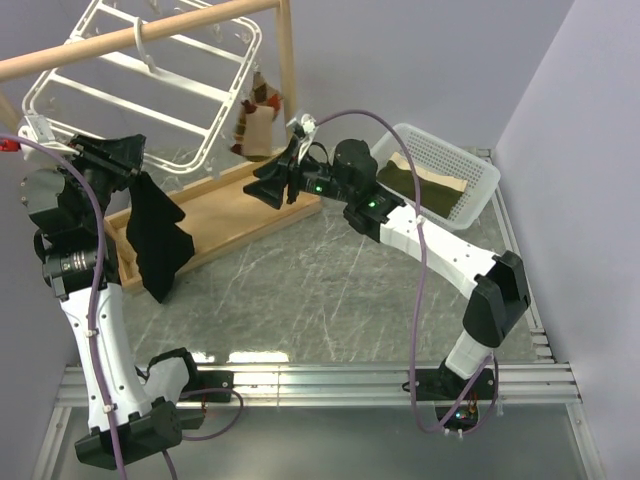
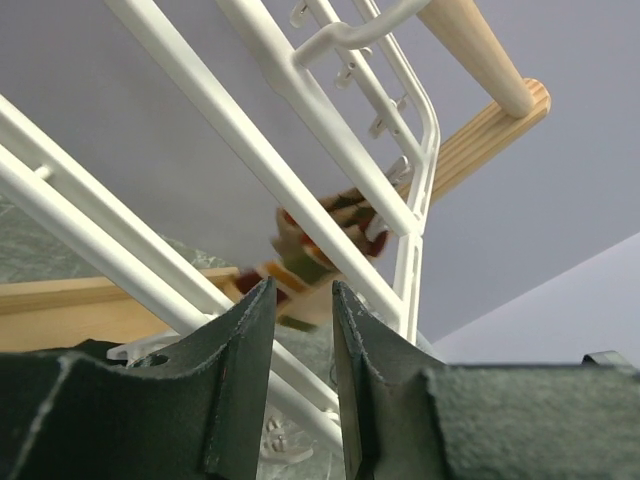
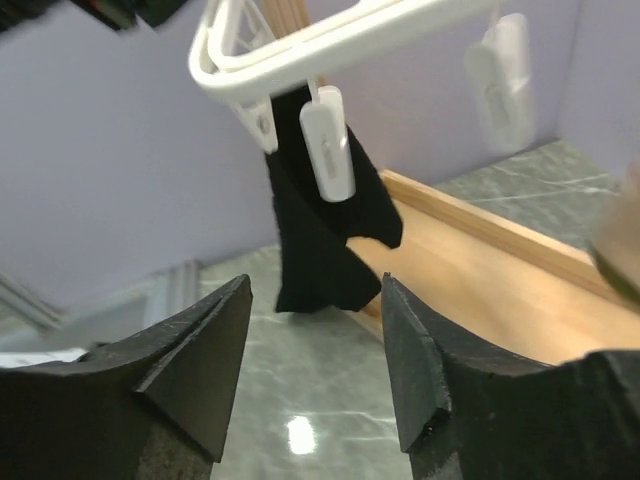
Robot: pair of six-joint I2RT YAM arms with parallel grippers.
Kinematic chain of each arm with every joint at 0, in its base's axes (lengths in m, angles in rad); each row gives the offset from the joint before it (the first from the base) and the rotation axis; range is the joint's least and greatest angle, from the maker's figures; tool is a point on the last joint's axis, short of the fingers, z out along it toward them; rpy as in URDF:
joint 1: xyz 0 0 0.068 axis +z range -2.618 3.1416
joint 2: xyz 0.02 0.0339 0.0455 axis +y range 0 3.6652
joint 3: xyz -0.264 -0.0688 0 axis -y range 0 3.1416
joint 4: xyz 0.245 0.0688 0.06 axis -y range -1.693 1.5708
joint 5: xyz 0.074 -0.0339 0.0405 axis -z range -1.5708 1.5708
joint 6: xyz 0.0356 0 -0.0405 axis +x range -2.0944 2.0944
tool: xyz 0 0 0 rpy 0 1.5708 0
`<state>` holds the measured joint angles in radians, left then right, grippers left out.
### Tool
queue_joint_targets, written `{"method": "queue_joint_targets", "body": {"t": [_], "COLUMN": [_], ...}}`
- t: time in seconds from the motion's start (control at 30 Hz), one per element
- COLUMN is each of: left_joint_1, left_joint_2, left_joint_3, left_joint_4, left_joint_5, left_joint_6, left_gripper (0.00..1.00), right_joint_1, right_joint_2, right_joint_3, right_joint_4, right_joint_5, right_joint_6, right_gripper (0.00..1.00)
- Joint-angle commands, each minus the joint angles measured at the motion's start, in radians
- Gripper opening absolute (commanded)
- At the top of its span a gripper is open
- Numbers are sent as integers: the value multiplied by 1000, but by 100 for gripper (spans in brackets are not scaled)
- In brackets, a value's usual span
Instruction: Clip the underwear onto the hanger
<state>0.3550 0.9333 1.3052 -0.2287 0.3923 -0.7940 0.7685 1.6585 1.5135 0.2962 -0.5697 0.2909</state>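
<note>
Black underwear [image 1: 160, 240] hangs limp from the near-left corner of the hanger [image 1: 170, 77], well clear of the table [image 1: 330, 290]. In the right wrist view its top edge runs up behind a white clip [image 3: 328, 150] at the hanger rim; it seems pinched there, though the actual bite is hidden. The lower fabric drapes free in front of the wooden base [image 1: 230, 215].

Hanger tilted, hook over the wooden pole [image 1: 200, 20]. Small brown garment [image 1: 258, 120] dangles at its far-right side.

Left gripper [image 1: 125, 160] raised just beside the top of the underwear. From its own camera the jaws stand a narrow gap apart, with nothing between them and hanger bars and part of the small brown garment seen through the gap.

Right gripper [image 1: 268, 188] hovers over the wooden base, right of the underwear and apart from it. Its jaws are spread wide and empty, pointed toward the clip and the hanging fabric.

White basket [image 1: 470, 165] sits at far right, with an olive-and-tan cloth [image 1: 420, 180] folded inside.
</note>
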Motion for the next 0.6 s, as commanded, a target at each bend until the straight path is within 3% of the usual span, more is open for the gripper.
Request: {"method": "queue_joint_targets", "body": {"t": [0.0,0.57], "left_joint_1": [4,7], "left_joint_2": [4,-5], "left_joint_3": [-3,-7], "left_joint_4": [37,28], "left_joint_5": [33,56], "left_joint_6": [7,-8], "left_gripper": [35,37], "right_joint_1": [12,138], "right_joint_2": [1,297], "right_joint_3": [4,177], "right_joint_4": [147,419], "right_joint_5": [1,51], "right_joint_6": [-136,-274], "right_gripper": [63,69]}}
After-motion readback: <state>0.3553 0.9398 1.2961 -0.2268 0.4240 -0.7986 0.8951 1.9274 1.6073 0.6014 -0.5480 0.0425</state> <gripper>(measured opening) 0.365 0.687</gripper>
